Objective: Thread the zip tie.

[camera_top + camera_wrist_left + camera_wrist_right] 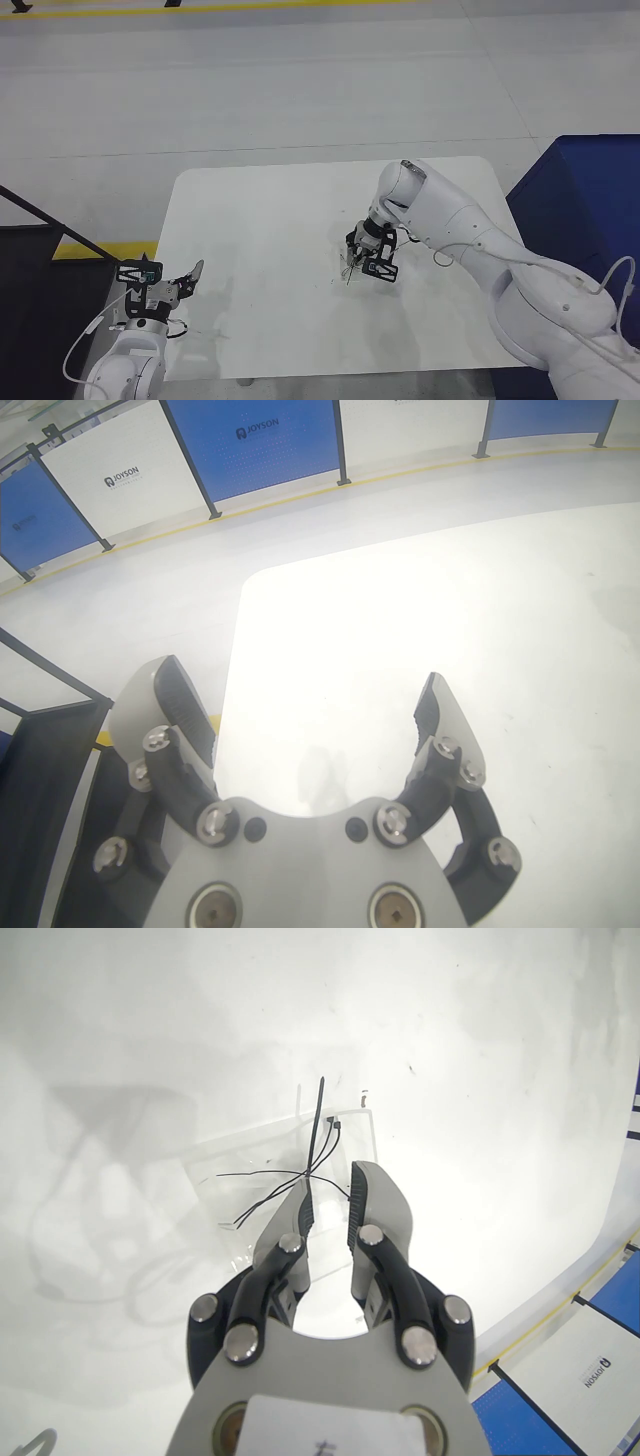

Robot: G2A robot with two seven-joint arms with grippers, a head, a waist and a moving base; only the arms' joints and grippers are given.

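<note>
Right tool (pixel 331 1176) parted over zip ties (pixel 316 1125) in a clear tray (pixel 372 1133) — left tool (pixel 300 672) wide open at the table (pixel 260 220) edge.

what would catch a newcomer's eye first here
A bundle of thin black plastic zip ties lies in a clear plastic tray mid-table, with the right gripper poised just over it, fingers open. The left gripper hangs open by the white table's left front corner, holding nothing.

Thin black plastic zip ties (pixel 316 1128) are seen in a clear glossy plastic tray (pixel 372 1138) on a smooth matt white table (pixel 260 250)
</note>
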